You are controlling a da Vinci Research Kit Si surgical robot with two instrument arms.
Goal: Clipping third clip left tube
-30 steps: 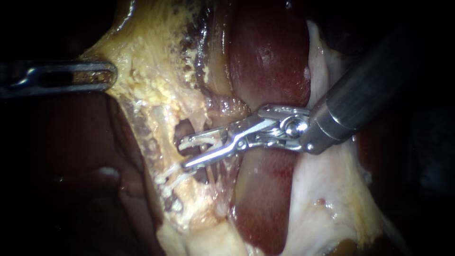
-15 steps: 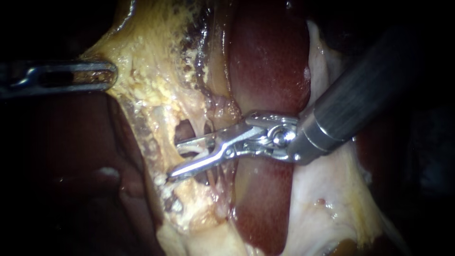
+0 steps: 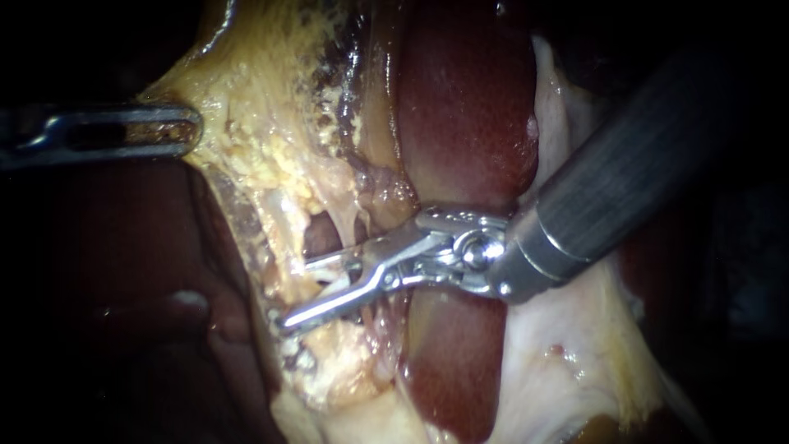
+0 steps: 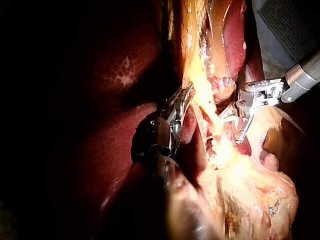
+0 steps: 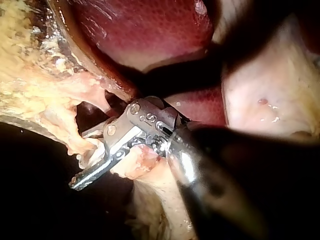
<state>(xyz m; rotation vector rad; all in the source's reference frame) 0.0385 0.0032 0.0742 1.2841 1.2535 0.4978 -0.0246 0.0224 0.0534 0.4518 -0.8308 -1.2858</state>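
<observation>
Clip application at a tube. The right instrument (image 3: 297,293) is entering from the upper right across the liver (image 3: 464,99) and is holding its claw apart. One limb is lying on each side of a thin pale tube (image 3: 351,226), which is running down beside the dark window (image 3: 316,237) in the yellow fatty tissue (image 3: 271,156). Nothing is being gripped, and a gap is showing between the limbs in both the endoscope and right wrist views. Whether a clip is sitting in the claw cannot be told, nor which tube is the task's left one.

The left instrument (image 3: 185,131) is coming in from the left. Its claw is clamping the edge of the fatty tissue, well apart from the window, and appears to be stretching the sheet.

Hazards, as judged from this position:
- The lower limb is reaching past the tube into fat, so closing here is likely to catch fat strands along with the tube and leave a loose clip.
- A claw that is sitting at a slant to the tube is risking only partial closure across it.
- If the left instrument's hold is slipping, the sheet is going slack and the tube is sliding out of the claw.
- The limb tips are working close to the liver and could be scoring it.
</observation>
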